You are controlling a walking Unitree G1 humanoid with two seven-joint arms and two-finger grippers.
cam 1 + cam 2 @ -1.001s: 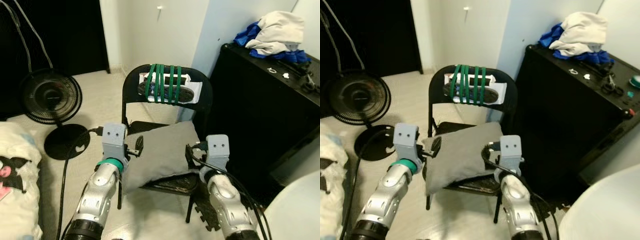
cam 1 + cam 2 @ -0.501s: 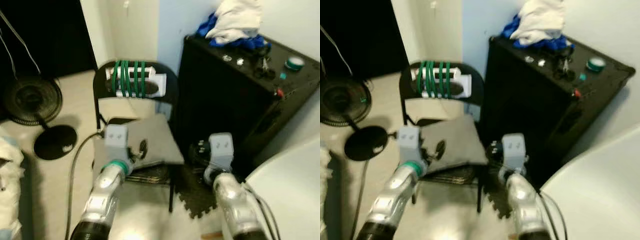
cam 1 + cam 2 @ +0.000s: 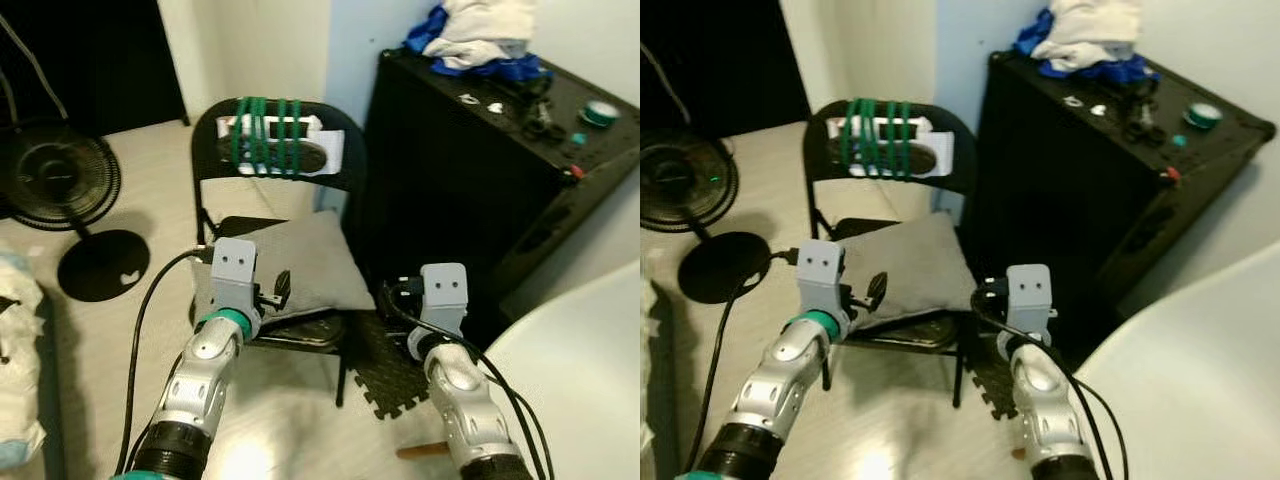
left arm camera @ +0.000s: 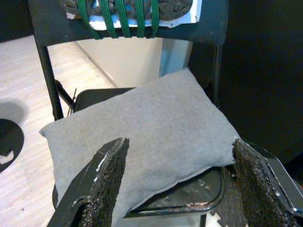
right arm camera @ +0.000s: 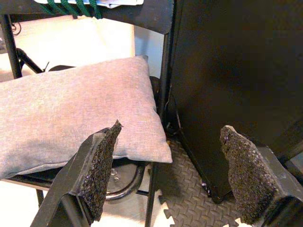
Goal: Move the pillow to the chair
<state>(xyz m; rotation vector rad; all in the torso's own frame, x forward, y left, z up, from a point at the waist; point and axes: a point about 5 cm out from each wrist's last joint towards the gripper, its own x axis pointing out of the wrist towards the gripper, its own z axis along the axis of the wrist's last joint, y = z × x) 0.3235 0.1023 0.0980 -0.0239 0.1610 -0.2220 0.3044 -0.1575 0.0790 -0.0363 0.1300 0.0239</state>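
A grey pillow (image 3: 292,265) lies flat on the seat of a black folding chair (image 3: 345,167), whose backrest is wrapped with green straps. My left gripper (image 4: 177,179) is open just in front of the pillow's near edge, with nothing between its fingers. My right gripper (image 5: 168,170) is open too, off the pillow's right corner beside the chair's right legs. The pillow (image 4: 142,137) rests free of both grippers.
A tall black case (image 3: 470,170) stands right of the chair with clothes (image 3: 475,35) and small items on top. A floor fan (image 3: 60,180) stands at the left, its cable running up against the dark panel behind it. A white rounded surface (image 3: 570,370) fills the lower right. Foam mat pieces (image 5: 189,198) lie under the case.
The camera has shifted, so the scene sits differently in the picture. Both grippers have drawn back from the pillow, which stays on the chair seat.
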